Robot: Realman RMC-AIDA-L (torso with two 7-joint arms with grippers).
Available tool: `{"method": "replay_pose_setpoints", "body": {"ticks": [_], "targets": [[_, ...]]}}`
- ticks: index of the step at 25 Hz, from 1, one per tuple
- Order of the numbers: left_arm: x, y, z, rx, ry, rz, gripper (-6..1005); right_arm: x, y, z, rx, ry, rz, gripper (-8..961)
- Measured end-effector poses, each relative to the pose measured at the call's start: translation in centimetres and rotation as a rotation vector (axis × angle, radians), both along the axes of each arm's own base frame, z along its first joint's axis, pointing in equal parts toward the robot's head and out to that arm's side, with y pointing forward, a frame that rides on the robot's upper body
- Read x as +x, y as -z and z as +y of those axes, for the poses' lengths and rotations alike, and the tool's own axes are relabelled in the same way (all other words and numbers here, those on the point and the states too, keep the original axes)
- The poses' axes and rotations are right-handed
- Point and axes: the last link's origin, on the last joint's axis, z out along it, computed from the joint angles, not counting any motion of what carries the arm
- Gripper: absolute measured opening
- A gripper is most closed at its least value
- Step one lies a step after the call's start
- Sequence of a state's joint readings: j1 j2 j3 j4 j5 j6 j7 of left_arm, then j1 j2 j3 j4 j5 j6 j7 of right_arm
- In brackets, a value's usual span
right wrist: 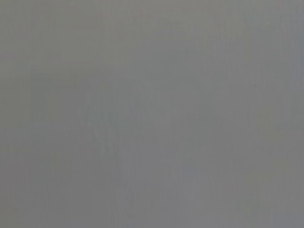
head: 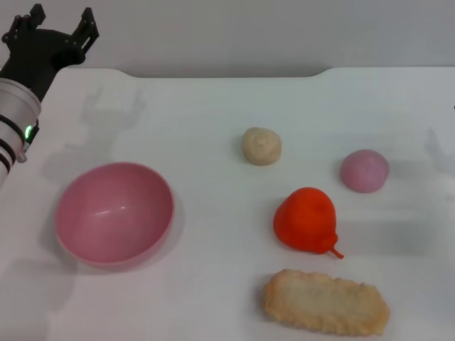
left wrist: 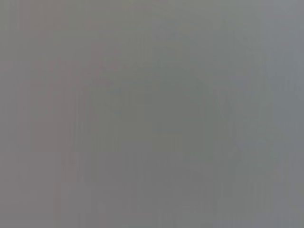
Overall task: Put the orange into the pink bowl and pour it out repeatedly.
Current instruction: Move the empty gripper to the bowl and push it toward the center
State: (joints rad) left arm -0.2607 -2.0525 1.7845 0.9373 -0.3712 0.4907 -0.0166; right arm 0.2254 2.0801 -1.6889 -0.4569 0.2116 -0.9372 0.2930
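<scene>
Head view shows the orange [head: 306,219] lying free; glossy, probably light and slippery, so grip its broad middle; left gripper [head: 58,30] hangs spread, empty, far corner.

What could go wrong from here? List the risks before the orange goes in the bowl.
1. The orange is glossy and rounded, so it may slip or roll when gripped.
2. The cracker lies right beside it and could get knocked.
3. The pink bowl is empty, probably light, and could skid or tip. The left gripper is open, far from both.
</scene>
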Motion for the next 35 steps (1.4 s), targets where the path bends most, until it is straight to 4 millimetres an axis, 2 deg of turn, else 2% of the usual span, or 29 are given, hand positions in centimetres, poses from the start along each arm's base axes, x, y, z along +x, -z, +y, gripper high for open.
{"method": "replay_pose_setpoints", "body": {"ticks": [13, 16, 20, 23, 25, 35], "targets": [[1.3, 0.1, 0.5, -0.052, -0.021, 0.044, 801, 0.2, 0.1, -0.1, -0.003, 0.006, -0.001, 739], [1.9, -0.2, 0.7, -0.098, -0.062, 0.063, 800, 0.2, 0.1, -0.1, -0.007, 0.008, -0.002, 739], [3.6, -1.8, 1.1, -0.238, -0.179, 0.125, 800, 0.0, 0.3, 0.0, -0.009, 0.002, 0.002, 739], [3.6, -1.8, 1.1, -0.238, -0.179, 0.125, 800, -0.1, 0.0, 0.0, 0.000, 0.000, 0.005, 739], [4.6, -2.3, 1.3, -0.339, -0.242, 0.182, 800, -0.2, -0.2, 0.2, 0.009, -0.004, 0.007, 739], [5.5, -3.2, 1.9, -0.511, -0.346, 0.302, 800, -0.5, -0.3, 0.5, 0.010, -0.008, 0.007, 739]]}}
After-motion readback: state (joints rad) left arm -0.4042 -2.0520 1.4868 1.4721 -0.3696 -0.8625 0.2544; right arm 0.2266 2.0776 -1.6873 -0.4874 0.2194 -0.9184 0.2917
